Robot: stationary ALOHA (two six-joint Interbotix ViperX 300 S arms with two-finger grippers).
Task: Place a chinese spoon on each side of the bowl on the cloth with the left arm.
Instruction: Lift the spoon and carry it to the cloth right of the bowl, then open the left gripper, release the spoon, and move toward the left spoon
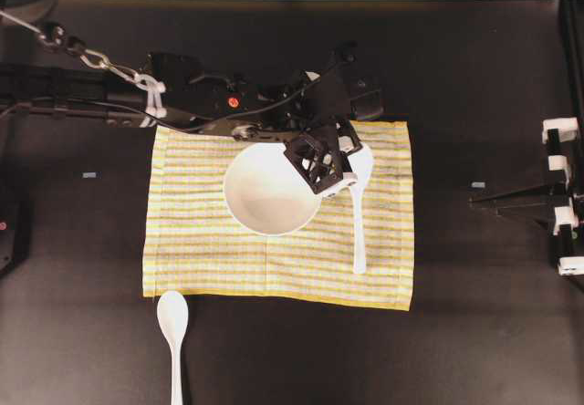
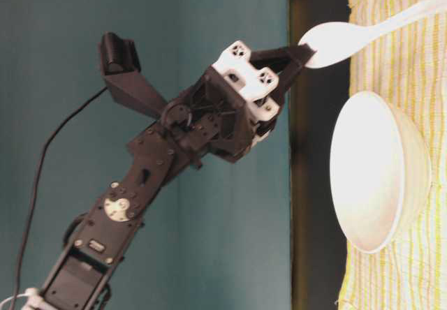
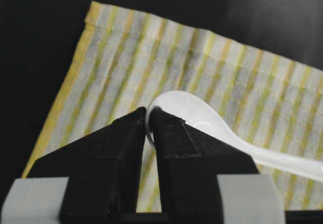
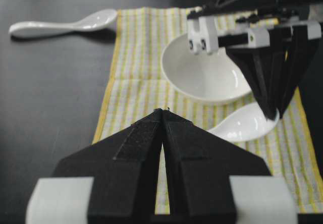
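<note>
- Left gripper point(image 3: 150, 120): jaws clenched on thin rim of held spoon point(image 3: 202, 120), at bowl end; grip narrow, edge-on.
- Held spoon: glossy, hard, white (ceramic or melamine, cannot tell); judged light, stiff, slippery, chip-prone. Handle tip resting on the cloth point(image 1: 201, 268), bowl end raised, just beside the bowl point(image 1: 272, 189) on its right.
- Right gripper point(image 4: 163, 118): fingers closed, nothing between them, parked well off the cloth.
- Second spoon point(image 1: 172, 327): on bare table, near the cloth's front left corner, untouched. Best hold judged at rim of its bowl end or across the handle; lift gently.
</note>
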